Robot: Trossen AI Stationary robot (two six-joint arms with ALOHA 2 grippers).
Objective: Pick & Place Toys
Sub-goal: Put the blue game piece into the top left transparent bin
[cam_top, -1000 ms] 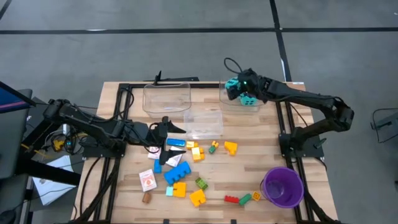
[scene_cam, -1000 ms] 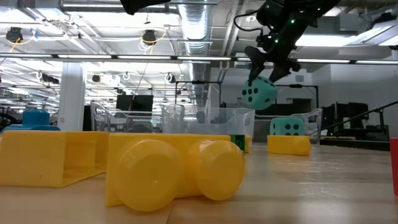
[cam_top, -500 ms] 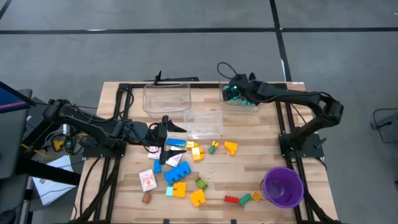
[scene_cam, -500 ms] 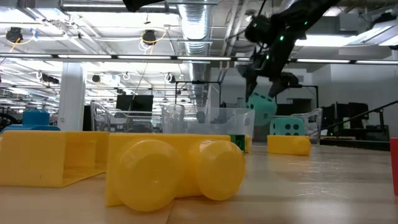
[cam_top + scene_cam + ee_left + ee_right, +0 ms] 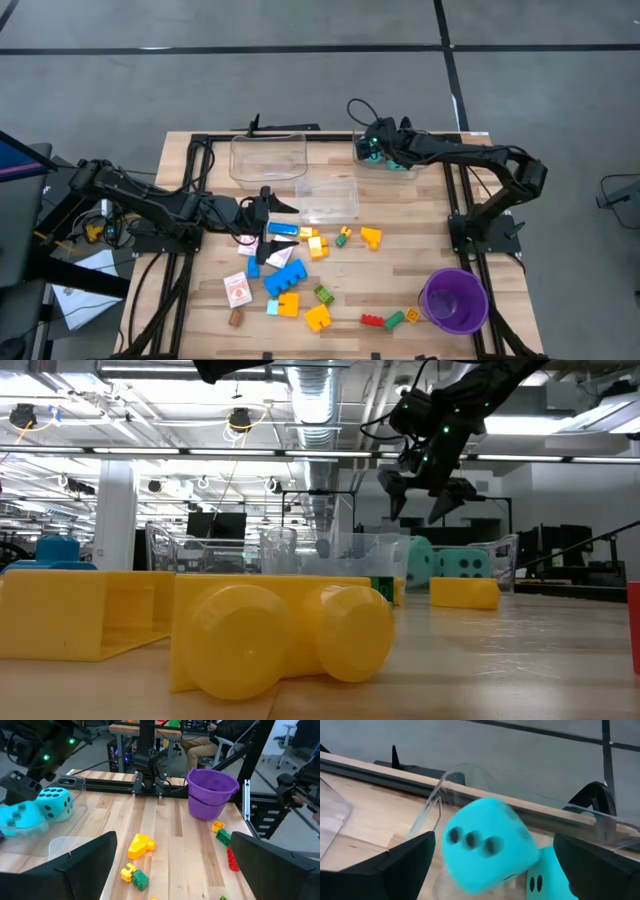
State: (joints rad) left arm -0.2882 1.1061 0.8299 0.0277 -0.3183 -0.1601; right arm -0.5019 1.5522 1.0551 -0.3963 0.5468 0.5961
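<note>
My right gripper (image 5: 420, 500) hangs open over the clear bin (image 5: 398, 169) at the table's far right. A turquoise die (image 5: 487, 845) is below its fingers, clear of them, inside that bin beside a second turquoise die (image 5: 462, 565). My left gripper (image 5: 287, 222) stands open above the table's middle left, over a blue brick (image 5: 283, 229). Several coloured bricks (image 5: 283, 280) and a red-and-white card pack (image 5: 238, 290) lie on the wood near the front.
Two more clear bins stand at the far left (image 5: 268, 158) and in the middle (image 5: 327, 198). A purple cup (image 5: 454, 300) sits at the near right. A yellow brick (image 5: 270, 635) lies close before the low camera. Black frame rails (image 5: 455, 200) run along the table's sides.
My right gripper has sunk toward the far-right bin and opened, letting go of the turquoise die. The die has dropped from between its fingers into the bin, beside the other die.
</note>
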